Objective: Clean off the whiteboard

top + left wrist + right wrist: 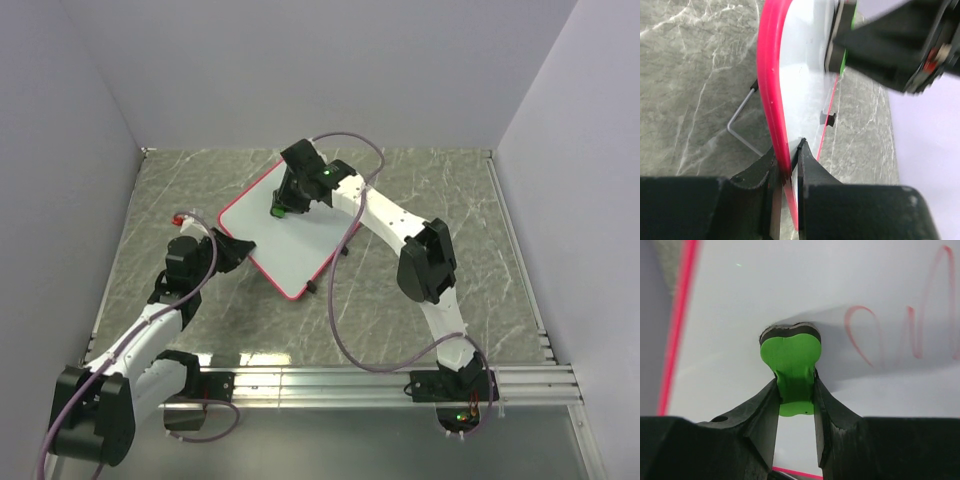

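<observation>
Right end effector [283, 205]: closed on a small green block [277, 211], fingers pinching its narrow waist from both sides. In the right wrist view the end effector [796, 390] holds the block [791, 360] with its wider, lobed end pointing down at the board. That end has a thin dark layer on it. The dark layer seems to be touching the white surface, though the angle is too shallow to be sure.

Left end effector [245, 250]: clamped on the whiteboard's near-left edge. The left wrist view shows the end effector [787, 160] with one finger on each side of the red-pink frame, gripping it tight.

Whiteboard [290, 235]: sits mid-desk, turned so it reads as a diamond from above, with one corner towards the arms and another towards the back wall. Its left edge is at the left end effector; the right end effector is over its upper part. Seen from the left wrist, the board [800, 75] stands nearly edge-on to the camera, and a bent wire leg [740, 125] is beside it on the desk.

Red scribbles [920, 330]: looping strokes on the board [765, 290], to the right of the block and apart from it.

Desk [450, 200]: grey marbled top. A small red object [183, 217] lies near the left arm's wrist, too small to identify.
</observation>
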